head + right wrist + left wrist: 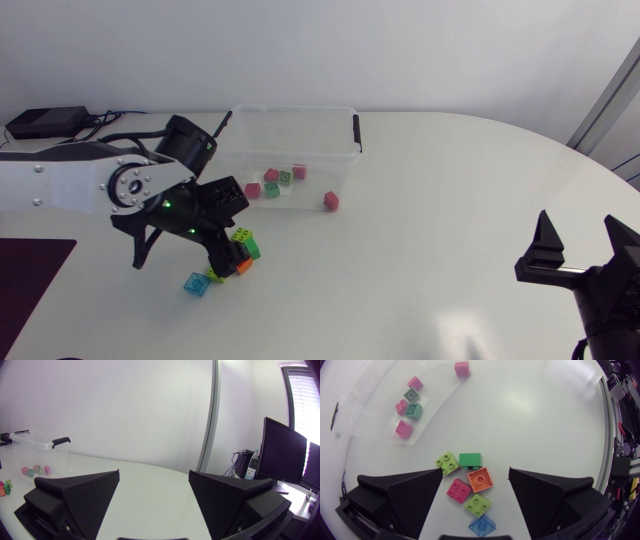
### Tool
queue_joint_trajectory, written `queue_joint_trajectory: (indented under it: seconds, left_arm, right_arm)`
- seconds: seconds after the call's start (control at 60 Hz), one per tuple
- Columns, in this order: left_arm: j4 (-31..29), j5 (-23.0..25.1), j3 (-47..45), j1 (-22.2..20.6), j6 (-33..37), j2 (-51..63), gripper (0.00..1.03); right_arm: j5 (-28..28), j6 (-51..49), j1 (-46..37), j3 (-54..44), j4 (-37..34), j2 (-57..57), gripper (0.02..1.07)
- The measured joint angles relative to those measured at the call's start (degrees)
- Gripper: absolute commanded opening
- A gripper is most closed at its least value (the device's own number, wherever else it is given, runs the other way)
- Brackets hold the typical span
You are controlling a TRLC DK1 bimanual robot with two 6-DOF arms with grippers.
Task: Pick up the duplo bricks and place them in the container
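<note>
My left gripper (232, 258) hangs open over a cluster of duplo bricks on the table. In the left wrist view its fingers (405, 495) stand wide, touching none of them. Between them lie a lime brick (447, 462), a green brick (470, 460), an orange brick (480, 479), a pink brick (458, 490), a second lime brick (478, 504) and a clear blue brick (482, 525). The clear container (340, 120) stands just beyond and holds several pink and green bricks (271, 189). My right gripper (580, 240) stays open and empty at the table's right.
One red brick (331, 201) lies by the container's near right corner, inside it. The container has a black handle (356, 132) on its right end. A black box with cables (45, 122) sits at the back left.
</note>
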Motion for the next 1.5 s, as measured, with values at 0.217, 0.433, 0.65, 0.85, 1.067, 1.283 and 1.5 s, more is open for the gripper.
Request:
queue_joint_trajectory:
  seconds: [0.217,0.433,0.65,0.85,1.067,1.283,1.5]
  left_arm:
    - [4.24,-2.32,0.33,-0.42,-0.04,8.61,0.91]
    - [5.25,-3.08,2.67,-1.07,-0.28,12.31,0.87]
    - [5.66,-3.08,3.23,-3.65,-1.60,14.36,0.61]
    - [5.66,-3.76,3.37,-5.33,-3.15,16.28,0.26]
    - [2.95,-4.39,3.56,-6.25,-3.28,14.56,0.24]
    - [-6.95,-3.02,8.63,-7.17,-3.37,-1.62,0.24]
    - [-1.20,1.55,25.46,-4.42,-9.55,-2.08,0.25]
  right_arm:
    - [0.00,0.02,0.00,0.00,0.00,0.00,1.02]
    - [0.00,0.02,0.00,0.00,0.00,0.00,1.02]
    - [0.00,0.00,0.00,0.00,0.00,0.00,1.02]
    - [0.00,0.00,0.00,0.00,0.00,0.00,1.02]
    - [0.00,0.00,0.00,0.00,0.00,0.00,1.02]
    - [0.00,0.02,0.00,0.00,0.00,0.00,1.02]
    - [0.00,0.02,0.00,0.00,0.00,0.00,1.02]
